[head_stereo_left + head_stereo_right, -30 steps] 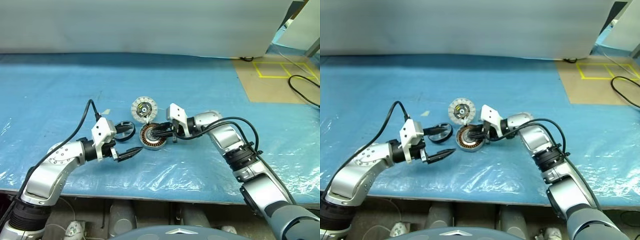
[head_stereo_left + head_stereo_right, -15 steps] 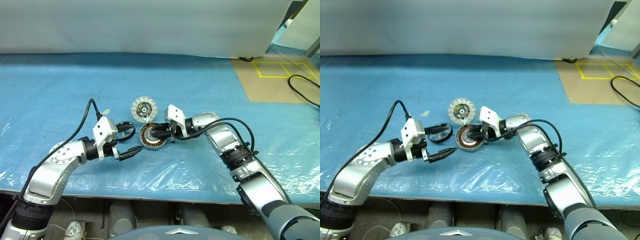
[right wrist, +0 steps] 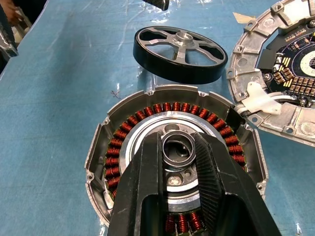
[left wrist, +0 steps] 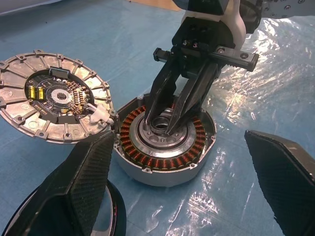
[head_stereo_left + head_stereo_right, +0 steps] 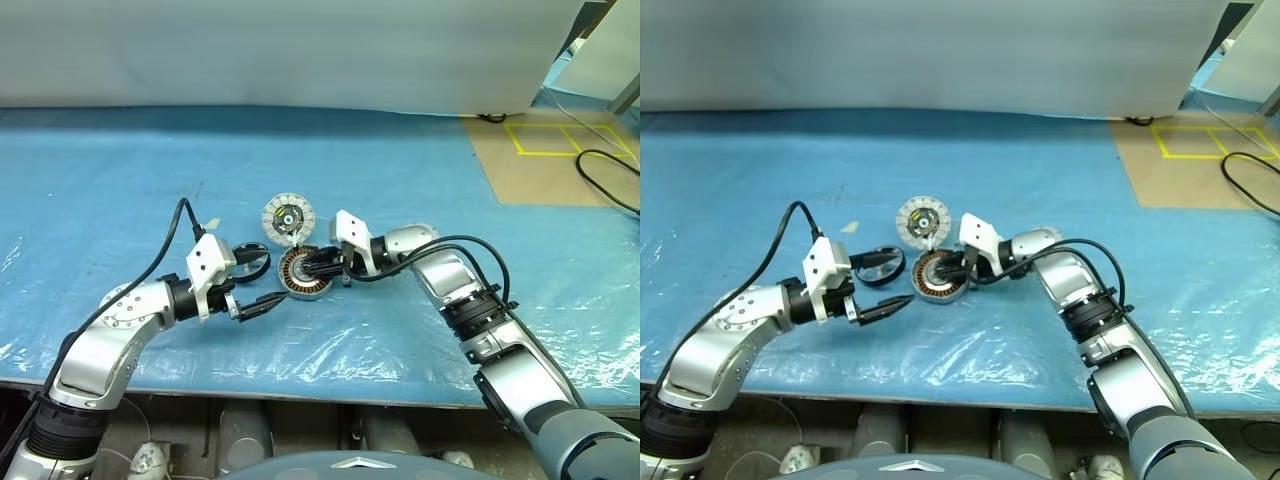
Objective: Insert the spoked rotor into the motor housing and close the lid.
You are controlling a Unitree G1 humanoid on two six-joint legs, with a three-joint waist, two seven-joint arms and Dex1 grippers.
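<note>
A: Right wrist view: the right gripper (image 3: 178, 162) has its fingers clamped on the hub of the motor housing (image 3: 147, 132), steadying it on the desk (image 5: 120, 180).

B: And the rotor (image 3: 180, 52)?

A: It lies just beside the housing; the lid (image 4: 54, 101) leans on its rim. Left gripper (image 5: 252, 294), fingers wide apart, hangs near the rotor, angled slightly down. Best to grip its rim, keep it level and centre it over the hub

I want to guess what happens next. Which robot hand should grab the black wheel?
Probably the left hand. It is open, and the rotor lies right beside it. The right hand is busy, its fingers closed on the hub of the housing.
</note>
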